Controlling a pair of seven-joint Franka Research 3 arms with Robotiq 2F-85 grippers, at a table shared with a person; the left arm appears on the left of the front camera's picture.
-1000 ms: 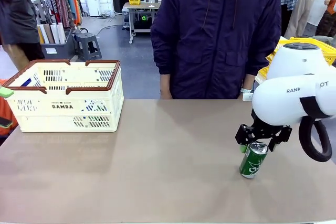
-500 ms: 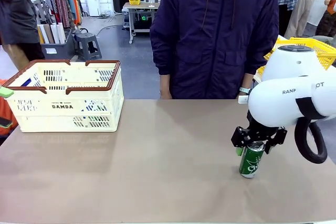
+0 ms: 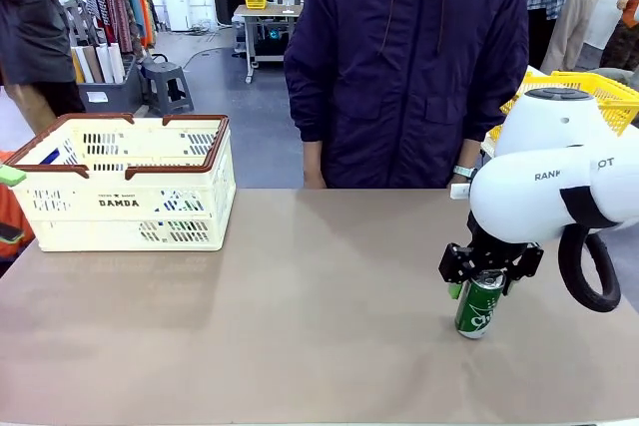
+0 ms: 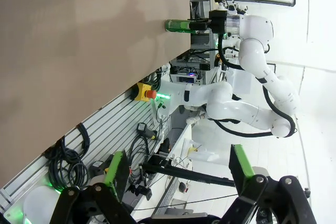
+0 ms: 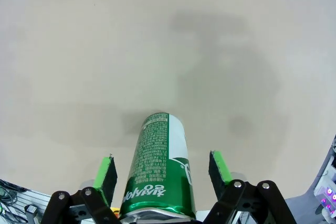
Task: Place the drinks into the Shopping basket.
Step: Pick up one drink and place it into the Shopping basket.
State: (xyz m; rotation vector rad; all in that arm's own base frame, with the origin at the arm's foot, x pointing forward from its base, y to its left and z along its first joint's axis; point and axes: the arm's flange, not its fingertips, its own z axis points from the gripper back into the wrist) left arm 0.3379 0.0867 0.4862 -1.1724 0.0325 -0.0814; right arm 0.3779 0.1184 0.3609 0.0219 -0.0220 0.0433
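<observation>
A green drink can (image 3: 480,305) stands slightly tilted on the brown table at the right. My right gripper (image 3: 486,281) straddles the can's top from above. In the right wrist view the can (image 5: 160,171) lies between the two green pads (image 5: 106,178), with a small gap on each side, so the jaws are open. The cream Shopping basket (image 3: 120,203) with a brown rim sits at the far left of the table, and bits of blue show through its holes. My left gripper (image 4: 176,167) is open and holds nothing. The left wrist view also shows the can (image 4: 177,24), far off.
A person in a dark jacket (image 3: 409,67) stands at the far side, one wrist (image 3: 461,173) at the table edge near my right arm. A yellow mesh basket (image 3: 599,97) sits behind that arm. The bare table top (image 3: 300,296) lies between basket and can.
My right arm has shifted a little to the left and lower, settling around the top of the green can. The basket and the person have barely moved.
</observation>
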